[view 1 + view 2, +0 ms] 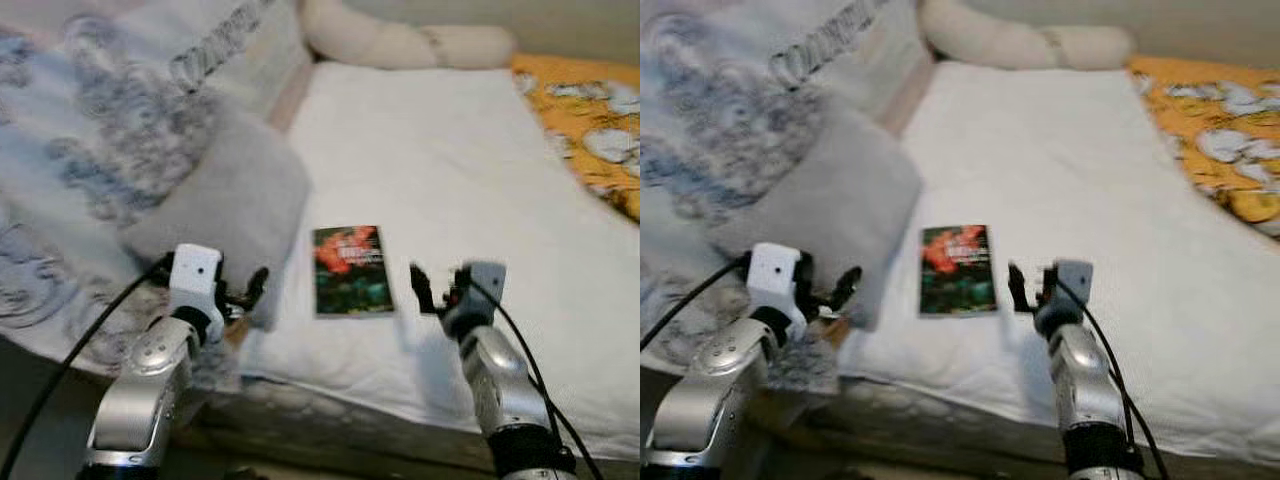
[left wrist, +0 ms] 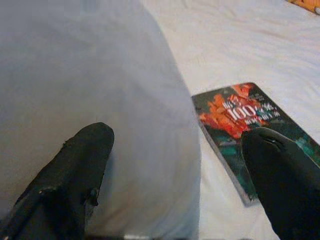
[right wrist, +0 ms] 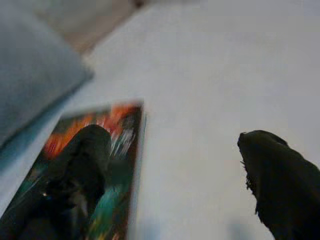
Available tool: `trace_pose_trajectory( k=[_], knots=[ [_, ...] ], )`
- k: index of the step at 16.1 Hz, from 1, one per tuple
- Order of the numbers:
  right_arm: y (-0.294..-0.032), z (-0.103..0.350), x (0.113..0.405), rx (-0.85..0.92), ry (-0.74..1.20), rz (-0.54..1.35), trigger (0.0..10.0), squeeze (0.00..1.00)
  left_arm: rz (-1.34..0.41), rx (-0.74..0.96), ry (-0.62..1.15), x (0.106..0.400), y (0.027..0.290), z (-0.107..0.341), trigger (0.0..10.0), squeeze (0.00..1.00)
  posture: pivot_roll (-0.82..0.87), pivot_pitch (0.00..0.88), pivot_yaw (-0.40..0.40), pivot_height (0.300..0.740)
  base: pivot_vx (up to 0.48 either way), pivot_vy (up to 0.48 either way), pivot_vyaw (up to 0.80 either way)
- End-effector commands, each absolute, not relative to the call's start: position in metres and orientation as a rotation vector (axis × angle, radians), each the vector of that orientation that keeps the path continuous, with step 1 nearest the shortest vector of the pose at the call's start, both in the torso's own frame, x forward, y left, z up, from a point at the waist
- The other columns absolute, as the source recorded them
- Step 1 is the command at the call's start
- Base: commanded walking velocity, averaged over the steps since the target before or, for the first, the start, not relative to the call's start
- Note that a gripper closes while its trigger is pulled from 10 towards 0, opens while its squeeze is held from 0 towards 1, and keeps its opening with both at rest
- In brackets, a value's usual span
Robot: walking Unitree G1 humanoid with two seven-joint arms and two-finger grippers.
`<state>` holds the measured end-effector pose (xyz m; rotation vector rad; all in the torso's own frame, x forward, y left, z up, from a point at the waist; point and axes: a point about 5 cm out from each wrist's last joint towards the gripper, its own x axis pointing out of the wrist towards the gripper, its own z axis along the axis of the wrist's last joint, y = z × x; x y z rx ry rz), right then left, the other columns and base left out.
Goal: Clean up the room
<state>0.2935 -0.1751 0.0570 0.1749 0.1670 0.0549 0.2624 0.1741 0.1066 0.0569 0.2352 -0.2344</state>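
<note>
Both of my silver arms are reaching over the near edge of a bed in the head camera: my left gripper is sitting by the corner of a grey pillow, my right gripper is hovering just right of a dark book with a red cover picture. That book is lying flat on the white sheet, between the two grippers. An orange patterned blanket is lying at far right.

From the left wrist, I am seeing the black fingers spread wide, pillow and book ahead.

From the right wrist, blurred, the fingers are spread too, one over the book's cover.
</note>
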Motion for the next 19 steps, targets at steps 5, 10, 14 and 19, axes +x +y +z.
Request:
trace_pose_trajectory(
  k=[5, 10, 14, 19],
  knots=[
    [-0.180, 0.067, 0.283, 0.161, 0.147, -0.028, 10.0, 1.00, -0.194, 0.057, 0.242, 0.258, 0.174, 0.102, 10.0, 0.11, -0.01, 0.000, -0.029, 0.740, 0.000, -0.412, 0.00],
    [-0.184, 0.075, 0.279, 0.140, 0.126, -0.072, 10.0, 1.00, -0.180, 0.085, 0.240, 0.273, 0.179, 0.103, 10.0, 0.11, -0.04, 0.000, -0.004, 0.740, 0.000, -0.374, 0.00],
    [-0.176, 0.086, 0.289, 0.107, 0.089, -0.027, 10.0, 1.00, -0.070, 0.117, 0.237, 0.286, 0.190, 0.101, 10.0, 0.11, -0.08, 0.000, 0.020, 0.740, 0.000, -0.362, 0.00],
    [-0.175, 0.088, 0.293, 0.094, 0.097, -0.005, 10.0, 1.00, -0.095, 0.130, 0.220, 0.295, 0.184, 0.100, 10.0, 0.11, -0.06, 0.000, 0.017, 0.740, 0.000, -0.360, 0.00]
  ],
)
